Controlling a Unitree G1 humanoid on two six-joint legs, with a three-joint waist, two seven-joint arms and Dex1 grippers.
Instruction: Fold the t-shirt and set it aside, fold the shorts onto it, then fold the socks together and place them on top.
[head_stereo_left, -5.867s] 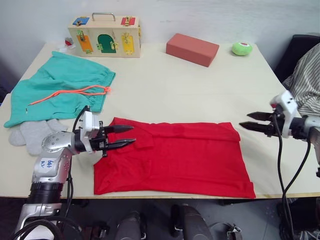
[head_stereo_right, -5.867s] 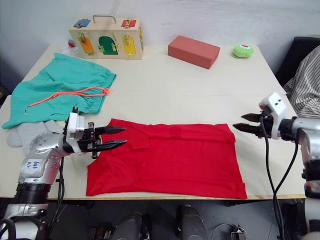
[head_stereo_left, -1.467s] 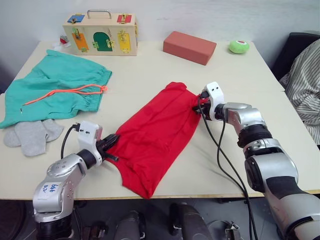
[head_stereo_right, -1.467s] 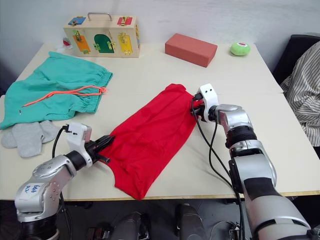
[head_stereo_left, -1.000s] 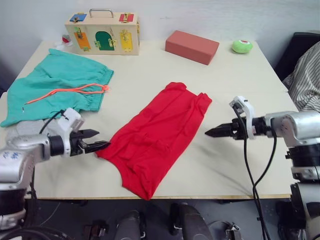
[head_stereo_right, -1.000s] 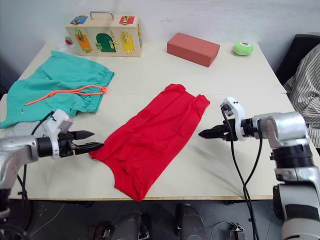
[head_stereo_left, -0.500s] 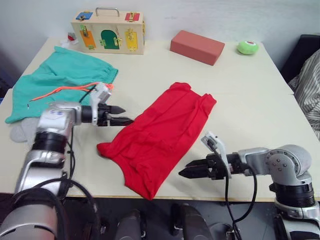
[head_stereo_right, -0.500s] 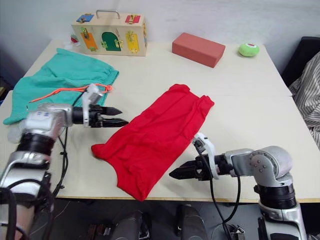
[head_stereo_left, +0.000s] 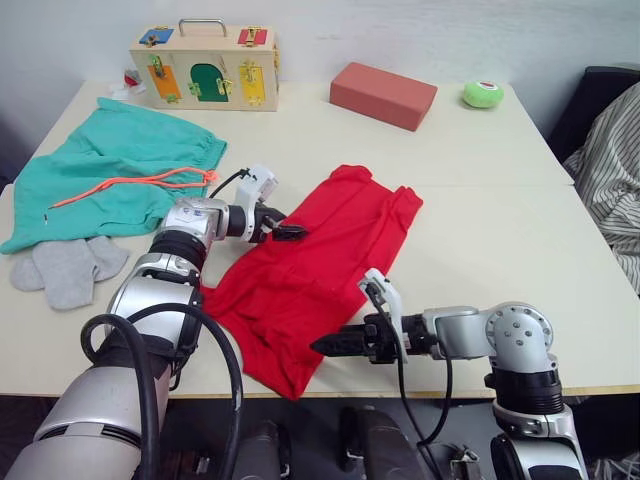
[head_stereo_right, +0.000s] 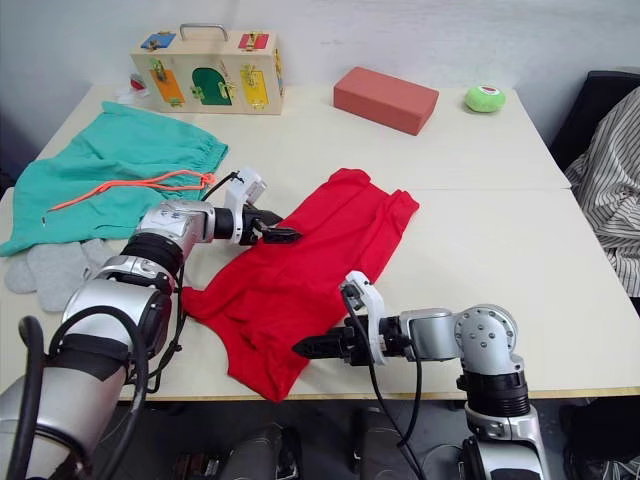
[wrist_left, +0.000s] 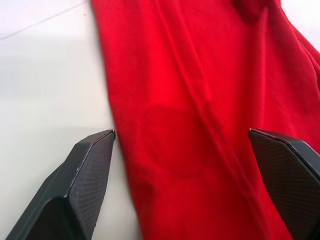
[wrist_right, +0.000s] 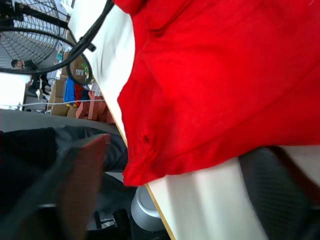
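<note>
Left wrist view shows the left gripper (wrist_left: 182, 150) spread over the t-shirt (head_stereo_left: 310, 275); the right gripper (head_stereo_left: 322, 345) seems parted too.

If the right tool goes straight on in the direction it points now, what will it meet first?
Most likely the t-shirt. The right tool points toward the robot's left, at the shirt's near corner by the table edge, fingers open. Its height over the cloth is unclear.
</note>
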